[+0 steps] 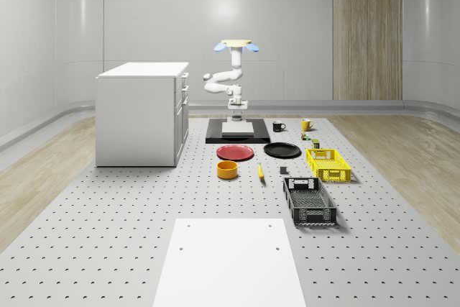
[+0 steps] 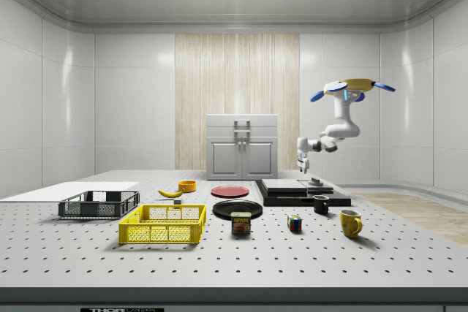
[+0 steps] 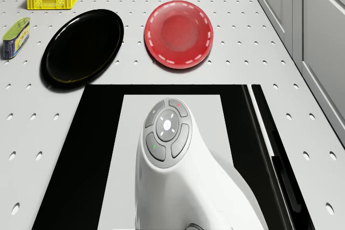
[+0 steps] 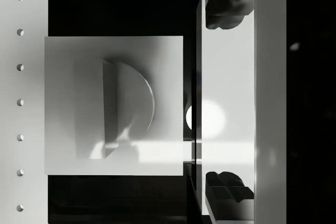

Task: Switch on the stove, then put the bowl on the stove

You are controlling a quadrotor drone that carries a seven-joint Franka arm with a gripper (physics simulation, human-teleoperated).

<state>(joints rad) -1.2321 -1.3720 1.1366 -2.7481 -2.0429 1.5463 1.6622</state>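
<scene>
Directly over stove (image 1: 238, 131), claw (image 1: 236, 109) pointing down, fingers spread, holding nothing. Yellow bowl (image 1: 228, 169) well apart, nearer on tabletop (image 1: 144, 199). Drone (image 1: 236, 45) hovering above stove.

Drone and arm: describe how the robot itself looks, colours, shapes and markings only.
The drone is a flat yellow body with blue rotor discs at its sides. The arm hanging beneath it is glossy white, built of rounded segments. In the drone view, the arm's link carries a grey round button pad with tiny red and green marks. The end effector is white with dark detailing.
</scene>
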